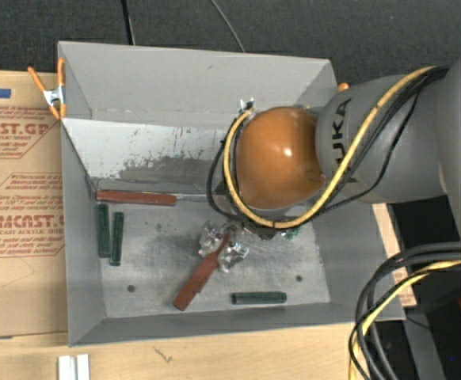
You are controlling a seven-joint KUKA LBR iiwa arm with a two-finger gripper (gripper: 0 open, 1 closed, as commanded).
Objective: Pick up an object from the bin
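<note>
Camera view: the gripper [222, 248] is low over the upper end of 1 slanted red-brown stick [191, 287] in the middle of the bin [78, 236] — clenched or released, I cannot tell. A 2nd red-brown stick [135, 199] lies along the back wall. Dark green sticks are 3 — a left pair [102, 229] side by side, and a front green stick [258, 297].

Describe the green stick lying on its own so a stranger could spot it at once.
In the grey bin, look along the floor's near edge, towards the right. A dark green stick lies alone, running left to right, right of the lower end of the slanted red-brown stick. The other two green sticks lie paired by the left wall, running front to back.
</note>
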